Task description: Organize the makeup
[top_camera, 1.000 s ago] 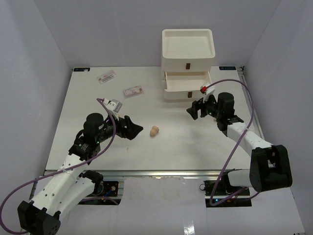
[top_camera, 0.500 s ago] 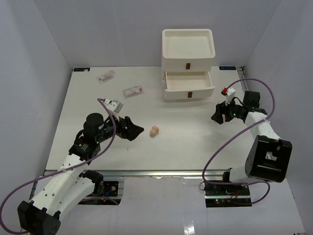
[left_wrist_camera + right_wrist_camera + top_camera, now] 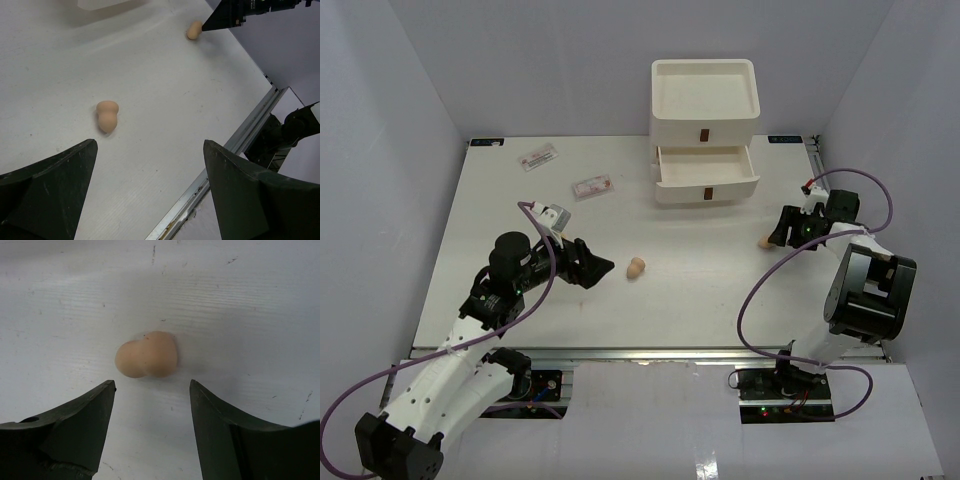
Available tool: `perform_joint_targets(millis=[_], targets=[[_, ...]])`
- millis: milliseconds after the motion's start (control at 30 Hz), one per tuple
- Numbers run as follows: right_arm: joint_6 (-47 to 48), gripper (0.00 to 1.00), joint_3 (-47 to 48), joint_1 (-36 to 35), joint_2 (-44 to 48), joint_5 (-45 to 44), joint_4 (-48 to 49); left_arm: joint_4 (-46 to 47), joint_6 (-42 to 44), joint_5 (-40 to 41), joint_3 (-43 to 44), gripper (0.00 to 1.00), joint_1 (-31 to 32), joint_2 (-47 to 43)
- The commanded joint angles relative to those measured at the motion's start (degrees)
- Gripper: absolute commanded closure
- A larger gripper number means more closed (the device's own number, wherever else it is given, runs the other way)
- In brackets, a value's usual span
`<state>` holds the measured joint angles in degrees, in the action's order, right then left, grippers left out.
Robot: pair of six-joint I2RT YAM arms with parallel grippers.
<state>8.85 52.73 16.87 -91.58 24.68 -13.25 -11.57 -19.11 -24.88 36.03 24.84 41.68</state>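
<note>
A peach sponge (image 3: 636, 267) lies mid-table, also in the left wrist view (image 3: 107, 115). My left gripper (image 3: 600, 266) is open and empty, just left of it. A second peach sponge (image 3: 764, 241) lies at the right, seen close in the right wrist view (image 3: 147, 355) and far off in the left wrist view (image 3: 194, 29). My right gripper (image 3: 782, 232) is open and empty, right next to that sponge, which lies just ahead of the fingertips (image 3: 152, 390). Two flat pink-red packets (image 3: 537, 157) (image 3: 592, 186) lie at the back left. The tube and bottle are out of view.
The white three-drawer box (image 3: 704, 130) stands at the back, its middle drawer (image 3: 706, 167) pulled open. Purple cables loop beside both arms. The table's right edge (image 3: 850, 250) is close to my right gripper.
My right gripper has swung right and slightly forward, away from the drawers to the sponge near the table's right edge. The left arm has barely moved.
</note>
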Motion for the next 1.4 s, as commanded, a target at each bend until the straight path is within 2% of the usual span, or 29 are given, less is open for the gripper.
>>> perform_joint_targets(millis=[0, 233, 567, 767, 1000, 1133, 1233, 1367], targets=[[-3.92, 0.34, 3.3, 0.35, -2.72, -1.56, 4.11, 0.76, 0.04, -1.04, -0.13, 0.02, -0.32, -1.07], [-6.69, 0.42, 6.01, 0.35, -7.2, 0.4, 5.62, 0.68, 0.06, -0.94, -0.17, 0.02, -0.32, -0.98], [-5.2, 0.75, 6.37, 0.35, -8.86, 3.7, 4.28, 0.69, 0.13, -0.78, -0.08, 0.02, -0.32, -0.81], [-2.35, 0.9, 6.32, 0.35, -6.13, 9.15, 2.19, 0.67, 0.13, -0.69, -0.08, 0.02, -0.32, -0.9], [3.59, 0.92, 3.61, -1.15, 7.92, 18.99, 2.71, 0.67, 0.13, -0.63, -0.17, 0.02, -0.32, -0.81], [5.88, 0.92, 4.92, -5.25, 13.57, 19.77, 3.31, 0.59, 0.22, -0.48, -0.08, 0.02, -0.32, -0.69], [4.84, 0.92, 7.62, -9.67, 14.37, 15.6, 5.08, 0.6, 0.18, -0.27, -0.08, 0.02, -0.32, -0.51], [1.43, 0.92, 15.83, -12.46, 9.45, 13.42, 6.04, 0.41, 0.19, 0.19, -0.08, 0.02, -0.41, -0.37]])
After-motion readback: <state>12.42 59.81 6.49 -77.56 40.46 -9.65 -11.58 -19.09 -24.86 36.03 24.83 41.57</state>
